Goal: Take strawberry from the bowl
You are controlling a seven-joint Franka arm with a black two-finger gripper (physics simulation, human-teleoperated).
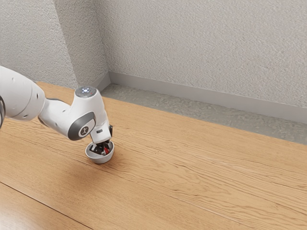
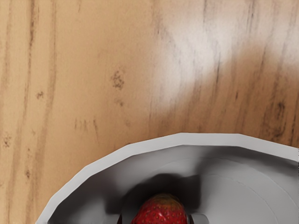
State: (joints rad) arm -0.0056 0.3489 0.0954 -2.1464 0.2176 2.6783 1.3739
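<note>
- The white arm is leaning in from the exterior view's left, its wrist bending downward over the table.
- The bowl, round and pale grey, is sitting upright on the table below the wrist. It is holding the strawberry, so the taking-out is still waiting to be done.
- The black gripper is hanging low inside the bowl, with red showing right beside it. The reach is looking finished, but whether the gripper is gripping the berry or just standing around it, I cannot tell (the dark parts are crowding together down there). What is remaining, as I am judging it: making sure of a firm hold, lifting the berry straight up past the rim, and carrying it clear of the bowl.
- The strawberry is lying inside the bowl, close under the hand. It is showing a glossy, deep red skin dotted with small seeds, its rounded upper end turning a duller, brownish green. A dark shadow is falling on the bowl's inner wall just beside it. Being rounded and shiny, it is probably asking for a centred, gentle squeeze; an uneven one could be sending it rolling within the bowl.
- The wooden table is stretching away toward the exterior view's right, its grain running in long wavy lines.
</note>
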